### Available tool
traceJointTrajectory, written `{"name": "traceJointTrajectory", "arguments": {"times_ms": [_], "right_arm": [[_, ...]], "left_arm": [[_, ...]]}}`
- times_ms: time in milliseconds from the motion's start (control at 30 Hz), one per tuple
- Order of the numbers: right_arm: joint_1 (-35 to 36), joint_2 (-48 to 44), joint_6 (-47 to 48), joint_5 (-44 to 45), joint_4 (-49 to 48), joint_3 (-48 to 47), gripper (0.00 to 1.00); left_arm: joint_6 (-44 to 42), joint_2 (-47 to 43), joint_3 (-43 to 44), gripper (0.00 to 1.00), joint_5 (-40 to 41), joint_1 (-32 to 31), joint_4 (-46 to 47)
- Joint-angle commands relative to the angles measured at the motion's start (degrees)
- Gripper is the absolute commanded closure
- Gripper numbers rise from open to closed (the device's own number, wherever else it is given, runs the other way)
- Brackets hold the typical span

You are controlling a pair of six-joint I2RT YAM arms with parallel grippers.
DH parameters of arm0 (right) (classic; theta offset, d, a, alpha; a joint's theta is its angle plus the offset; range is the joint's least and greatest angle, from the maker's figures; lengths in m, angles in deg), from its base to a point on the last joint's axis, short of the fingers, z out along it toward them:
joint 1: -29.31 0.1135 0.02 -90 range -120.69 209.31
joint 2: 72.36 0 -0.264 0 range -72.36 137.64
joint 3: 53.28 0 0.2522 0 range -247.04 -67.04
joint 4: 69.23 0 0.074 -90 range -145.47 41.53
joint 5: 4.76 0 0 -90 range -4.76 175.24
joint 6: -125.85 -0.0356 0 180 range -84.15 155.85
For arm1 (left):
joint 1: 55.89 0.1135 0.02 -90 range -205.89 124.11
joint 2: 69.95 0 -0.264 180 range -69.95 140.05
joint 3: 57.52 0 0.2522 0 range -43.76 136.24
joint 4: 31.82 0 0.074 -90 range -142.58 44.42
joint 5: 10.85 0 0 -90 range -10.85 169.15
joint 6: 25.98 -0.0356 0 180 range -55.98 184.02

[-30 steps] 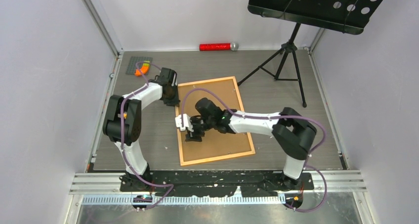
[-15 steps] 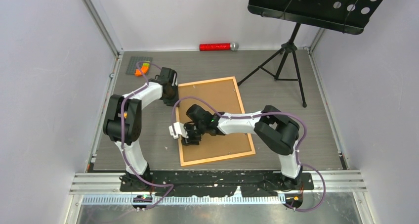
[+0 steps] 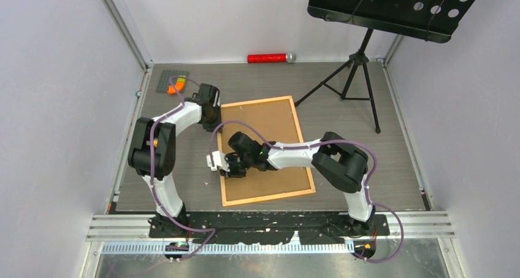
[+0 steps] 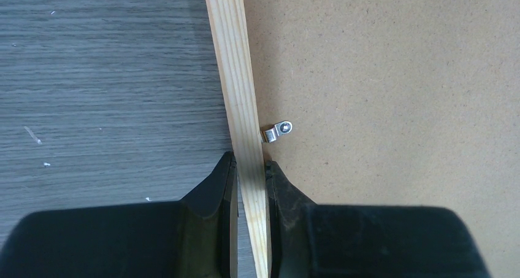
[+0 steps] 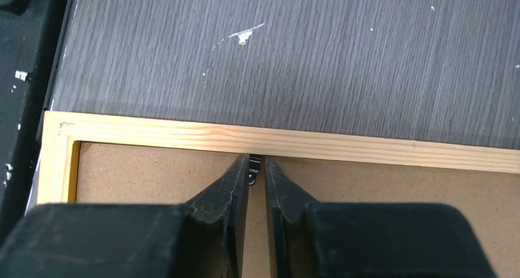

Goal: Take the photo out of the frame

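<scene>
The frame [image 3: 270,196] lies face down on the table, with the brown backing board [image 3: 263,121] on top. The photo is hidden under the board. My left gripper [image 3: 216,123] is shut on the frame's left wooden rail [image 4: 236,63], one finger on each side of it, just below a small metal clip [image 4: 279,131]. My right gripper [image 3: 228,170] rests on the board at the same rail [image 5: 368,148], further toward me. Its jaws stand a narrow gap apart, closed on a small dark metal clip [image 5: 256,167] at the rail's inner edge.
A black music stand [image 3: 362,63] on a tripod stands at the back right. A red cylinder [image 3: 267,57] lies against the back wall. A grey baseplate [image 3: 165,77] with an orange piece sits at the back left. Walls close in both sides.
My right gripper has come down onto the backing board at the frame's left rail and now has its tips at the clip. The left arm has not moved.
</scene>
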Motion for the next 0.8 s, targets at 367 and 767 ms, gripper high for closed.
{"name": "traceJointTrajectory", "arguments": {"times_ms": [367,767], "right_arm": [[0.37,-0.44,-18.49,20.23,-5.35,5.96,0.95],[1.98,-0.54,-27.66,33.77,-9.80,10.06,0.95]], "left_arm": [[3.67,-1.19,-3.71,1.00,-0.25,-0.77,-5.40],[6.31,-4.05,-6.70,1.00,-2.06,-0.69,-4.33]]}}
